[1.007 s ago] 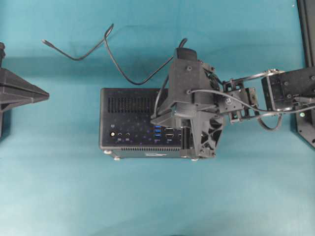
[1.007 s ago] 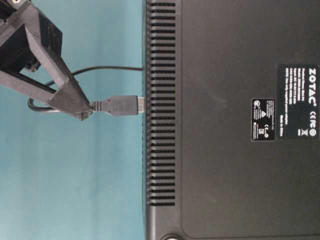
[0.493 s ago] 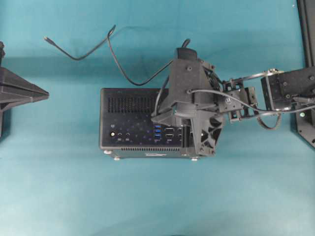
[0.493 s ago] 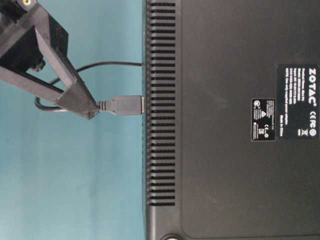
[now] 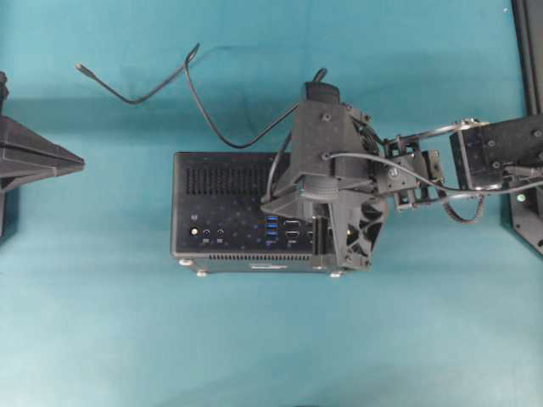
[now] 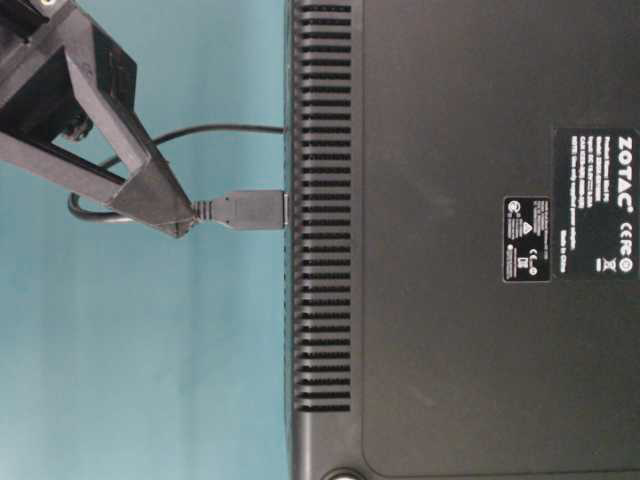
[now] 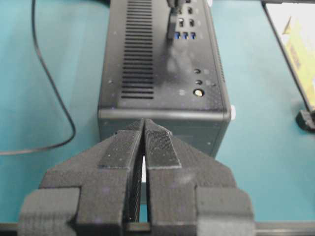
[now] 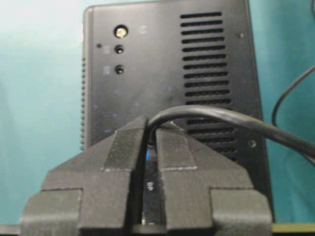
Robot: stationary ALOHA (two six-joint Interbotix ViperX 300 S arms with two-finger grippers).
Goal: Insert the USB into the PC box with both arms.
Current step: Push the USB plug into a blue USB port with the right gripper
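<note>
The PC box [image 5: 225,199] lies mid-table with its port face up; it also shows in the table-level view [image 6: 450,240], the left wrist view [image 7: 162,69] and the right wrist view [image 8: 162,64]. The USB [image 6: 250,208] butts against the port face, with no metal tip showing. From the left wrist view it stands upright at the blue ports [image 7: 172,22]. My right gripper [image 6: 183,216] is shut on the USB's rear end where the cable [image 8: 221,118] leaves; it hangs over the box [image 5: 280,206]. My left gripper [image 5: 78,162] is shut and empty, left of the box [image 7: 144,124].
The cable [image 5: 204,110] loops over the teal cloth behind the box and ends in a slim tip [image 5: 81,68] at the back left. A black frame post [image 5: 528,51] stands at the right edge. A stand foot [image 7: 306,119] sits right of the box.
The right gripper has pushed the USB toward the box; its silver tip, visible a second ago, is now out of sight at the port face. The left gripper has not moved.
</note>
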